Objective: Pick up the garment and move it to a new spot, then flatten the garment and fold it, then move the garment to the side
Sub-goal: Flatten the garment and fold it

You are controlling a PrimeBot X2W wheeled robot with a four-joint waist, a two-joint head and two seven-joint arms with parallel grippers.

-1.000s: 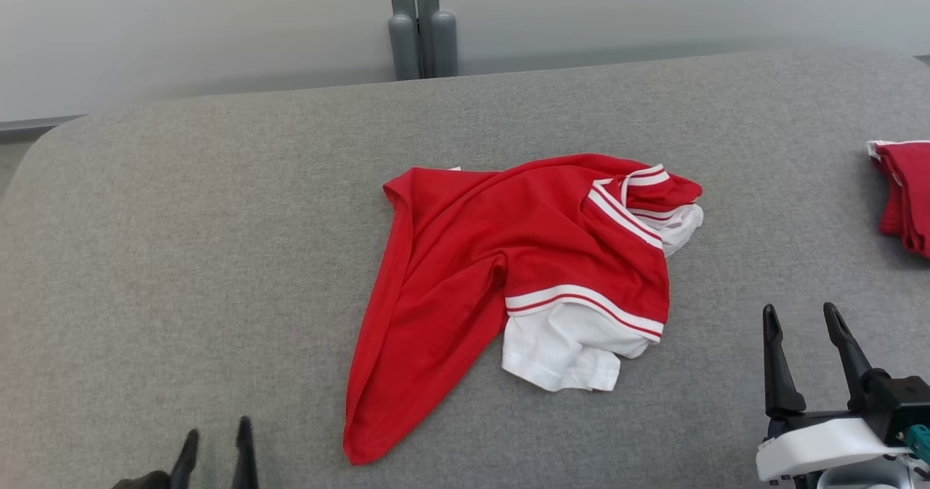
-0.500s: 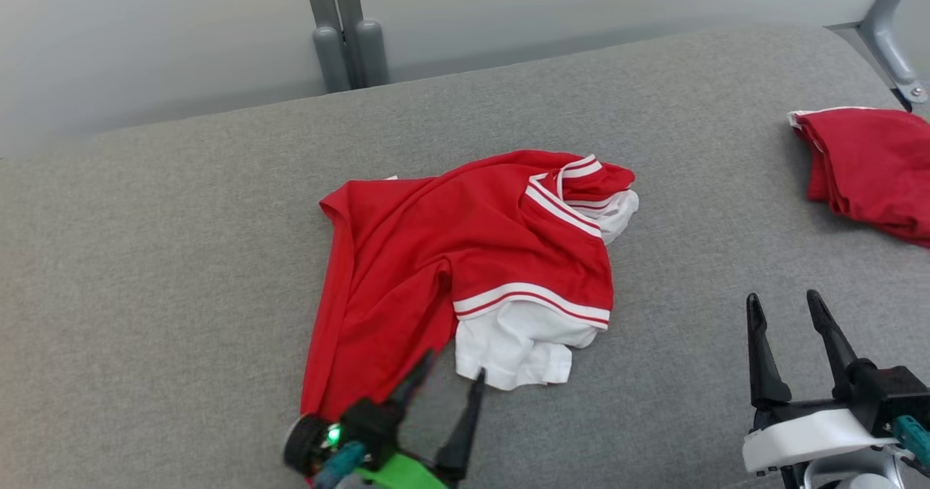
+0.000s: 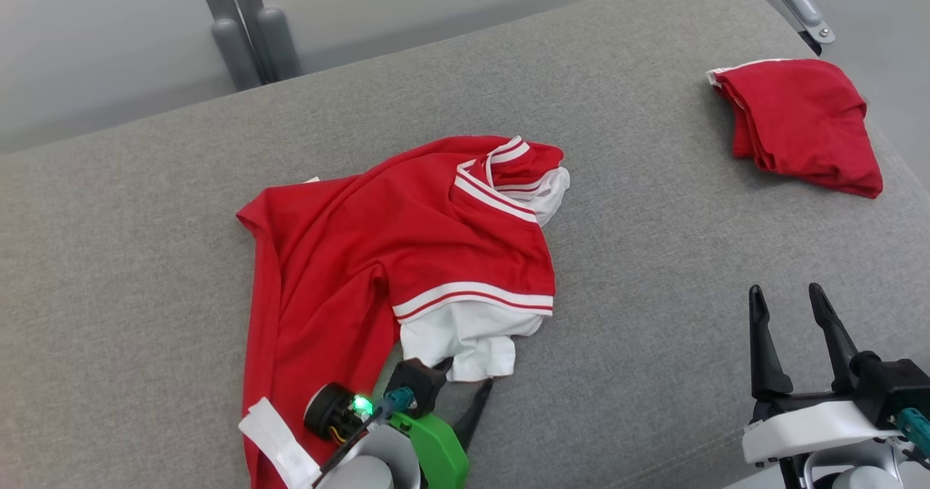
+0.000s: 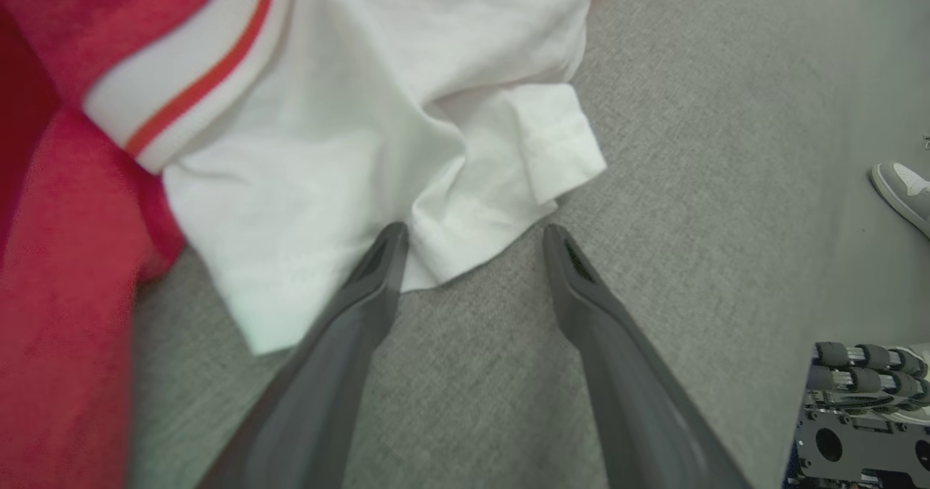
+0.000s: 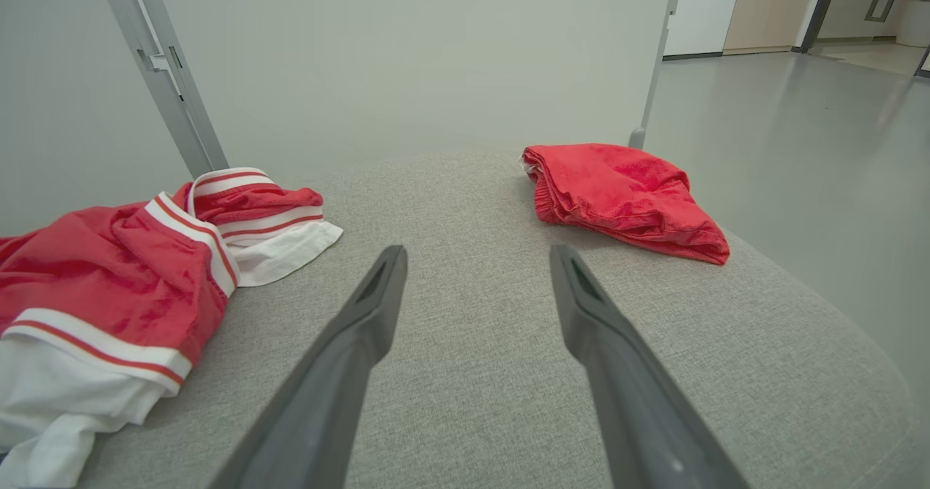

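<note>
The red-and-white garment (image 3: 407, 235) lies crumpled near the middle of the grey table (image 3: 654, 256), unmoved since 1 second ago; the scene's shift across the head view comes from the camera turning. The left gripper (image 3: 465, 374), then barely showing by the near edge, has come forward to the garment's white sleeve hem. Its 2 fingers stand spread, one tip on the hem, the other on bare table just beside it. The right gripper (image 3: 785, 293) stays near the near-right corner, fingers spread, holding nothing. A folded red garment (image 3: 799, 122) sits by the far-right corner.
</note>
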